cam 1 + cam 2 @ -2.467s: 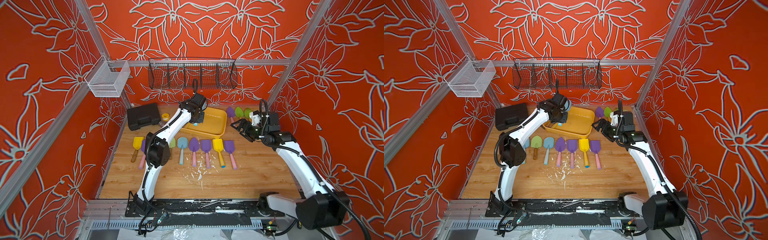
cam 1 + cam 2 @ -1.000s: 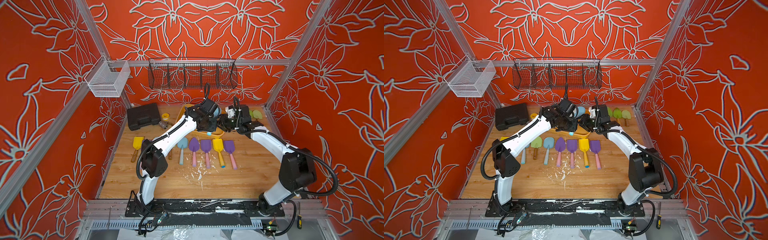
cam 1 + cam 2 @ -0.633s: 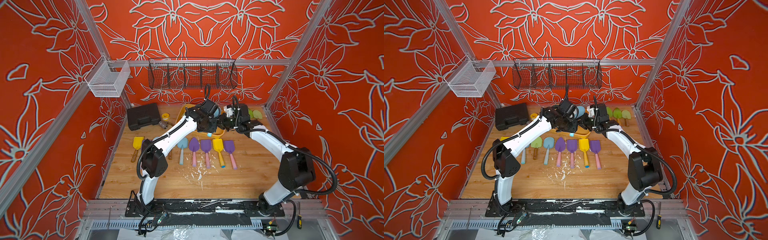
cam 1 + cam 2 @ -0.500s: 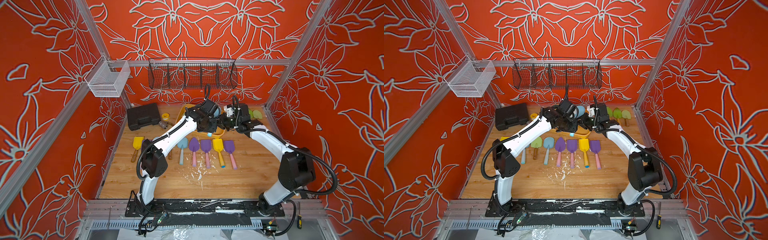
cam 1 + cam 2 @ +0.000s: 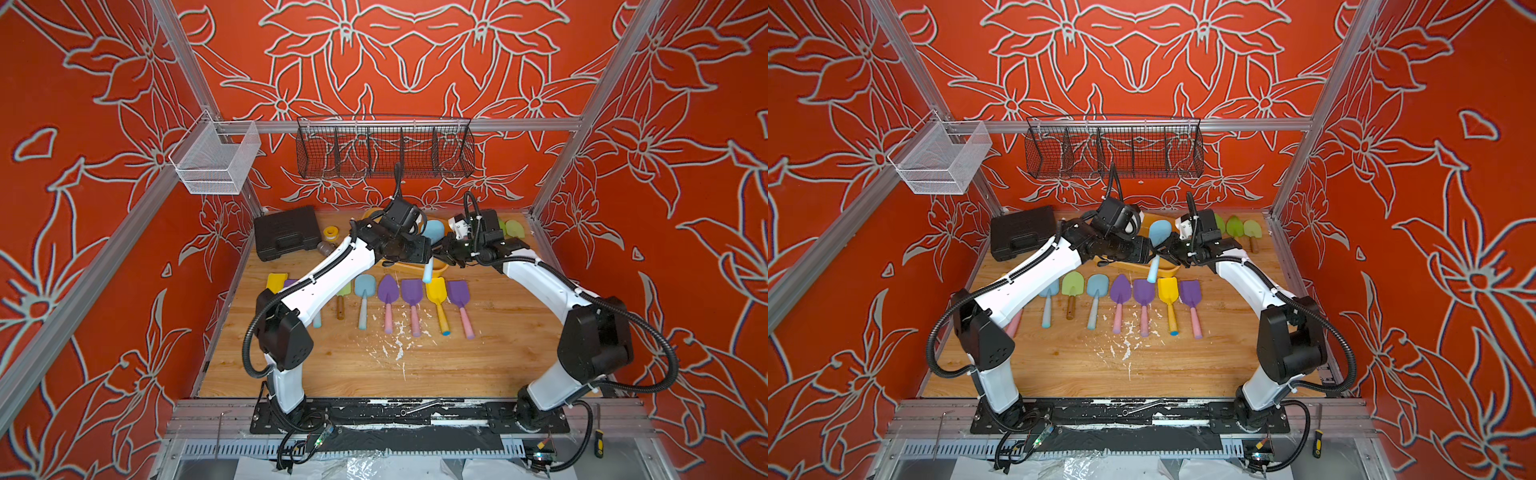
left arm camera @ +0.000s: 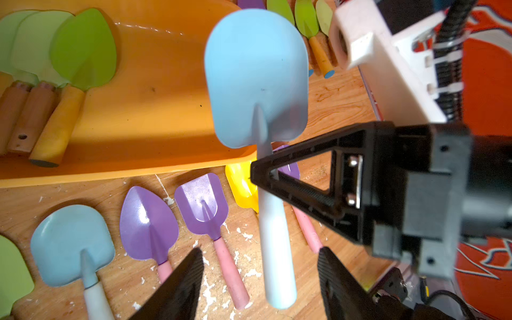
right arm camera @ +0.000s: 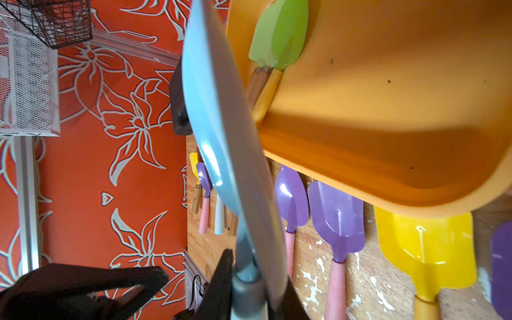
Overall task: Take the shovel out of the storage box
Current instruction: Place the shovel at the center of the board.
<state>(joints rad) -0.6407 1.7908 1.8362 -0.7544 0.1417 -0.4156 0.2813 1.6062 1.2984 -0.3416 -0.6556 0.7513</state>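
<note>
A light blue shovel (image 5: 433, 231) (image 5: 1160, 232) hangs in the air over the front rim of the yellow-orange storage box (image 5: 409, 269) (image 5: 1129, 266), blade up and handle down. My right gripper (image 7: 249, 288) (image 5: 444, 252) is shut on the neck just below the blade (image 7: 221, 124). My left gripper (image 6: 260, 250) (image 5: 423, 258) is open, with its fingers apart on either side of the pale handle (image 6: 277, 249) and not touching it. Several green shovels (image 6: 83, 50) (image 7: 282, 36) lie in one end of the storage box (image 6: 138, 110).
A row of purple, yellow, blue and green shovels (image 5: 411, 291) lies on the wooden table in front of the box. More green shovels (image 5: 513, 228) lie at the back right. A black tool case (image 5: 284, 232) and a yellow roll (image 5: 330, 231) sit at the back left. Wire baskets (image 5: 384, 147) hang on the wall.
The right gripper closed on the blue shovel's neck. The left gripper then opened and let go of the handle. The left arm has drawn back a little to the left, and the right arm has hardly moved in the last second.
</note>
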